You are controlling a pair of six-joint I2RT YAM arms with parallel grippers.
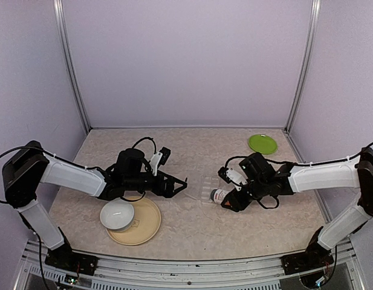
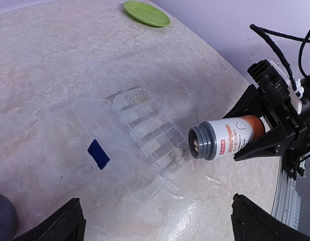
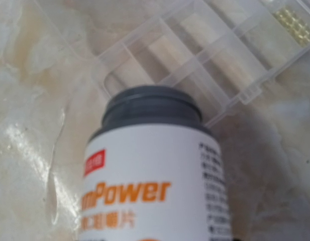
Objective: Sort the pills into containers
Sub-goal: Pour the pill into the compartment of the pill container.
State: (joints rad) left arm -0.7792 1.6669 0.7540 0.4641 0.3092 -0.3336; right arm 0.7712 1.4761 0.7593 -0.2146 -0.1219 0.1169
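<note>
The clear pill box (image 2: 144, 128) lies open on the table, its lid (image 2: 102, 150) with a blue label folded out flat. A few whitish pills (image 2: 178, 158) lie in its end compartment nearest the bottle. Small yellowish beads (image 2: 139, 96) fill the far end compartment. My right gripper (image 1: 230, 199) is shut on the orange-labelled bottle (image 2: 227, 138), which is uncapped and tipped on its side with its grey mouth at the box's edge. Pills show inside the mouth (image 2: 196, 145). My left gripper (image 1: 181, 182) is open and empty, hovering left of the box (image 1: 205, 187).
A green plate (image 1: 262, 144) sits at the back right. A tan plate (image 1: 144, 226) holding a white bowl (image 1: 117, 215) lies under my left arm. Enclosure walls stand behind and at both sides.
</note>
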